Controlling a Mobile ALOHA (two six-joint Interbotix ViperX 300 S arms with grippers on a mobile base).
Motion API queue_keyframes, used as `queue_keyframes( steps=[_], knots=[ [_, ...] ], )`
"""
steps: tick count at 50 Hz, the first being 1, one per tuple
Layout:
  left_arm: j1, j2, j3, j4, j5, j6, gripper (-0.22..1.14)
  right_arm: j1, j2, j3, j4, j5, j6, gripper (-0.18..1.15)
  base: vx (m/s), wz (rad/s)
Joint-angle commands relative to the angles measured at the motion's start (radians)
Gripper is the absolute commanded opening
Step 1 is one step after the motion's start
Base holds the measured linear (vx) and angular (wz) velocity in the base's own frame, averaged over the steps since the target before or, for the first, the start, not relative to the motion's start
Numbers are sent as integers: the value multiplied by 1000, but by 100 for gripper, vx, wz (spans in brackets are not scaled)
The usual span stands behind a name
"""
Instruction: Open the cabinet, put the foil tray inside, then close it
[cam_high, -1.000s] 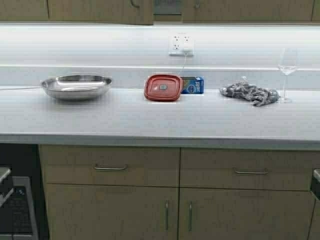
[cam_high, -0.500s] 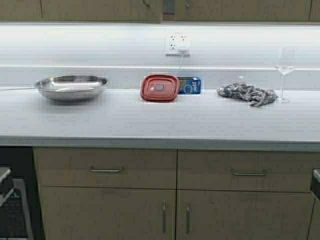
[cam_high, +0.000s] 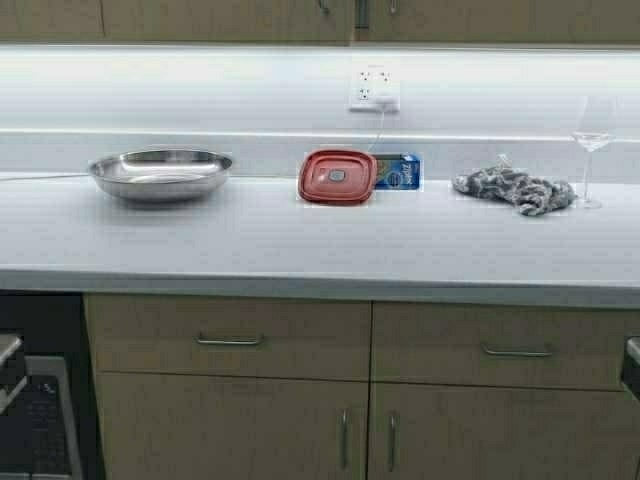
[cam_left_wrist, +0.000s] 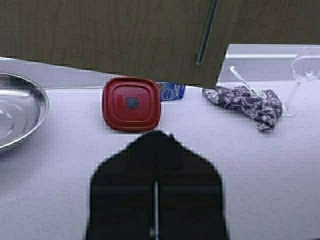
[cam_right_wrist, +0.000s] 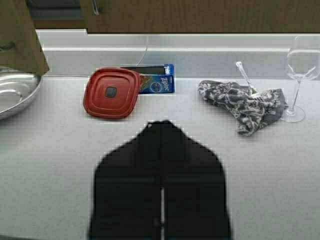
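We are facing the bench (cam_high: 300, 240) with both claws shut on nothing, the cabinet (cam_left_wrist: 125, 35) door handle (cam_left_wrist: 206, 32) hanging above and ahead of the left claw (cam_left_wrist: 156, 210).

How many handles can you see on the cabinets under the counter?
4: the left drawer handle, the right drawer handle, and the two vertical door handles below them. Others may lie outside the frame.

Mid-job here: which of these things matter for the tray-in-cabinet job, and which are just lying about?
Job: cabinet; foil tray not in view.
Lying about: steel bowl, red lid, blue box, patterned cloth, wine glass.
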Motion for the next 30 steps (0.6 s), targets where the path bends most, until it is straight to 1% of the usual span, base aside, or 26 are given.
queue_keyframes(
  steps=[1,30],
  knots=[
    [-2,-18,-8,-2,-8,0,4,2,-8,-15,0,-5,-2,7,0,0],
    [-2,-15,5,-2,-8,2,4,2,-6,-11,0,-6,-2,7,0,0]
  ],
)
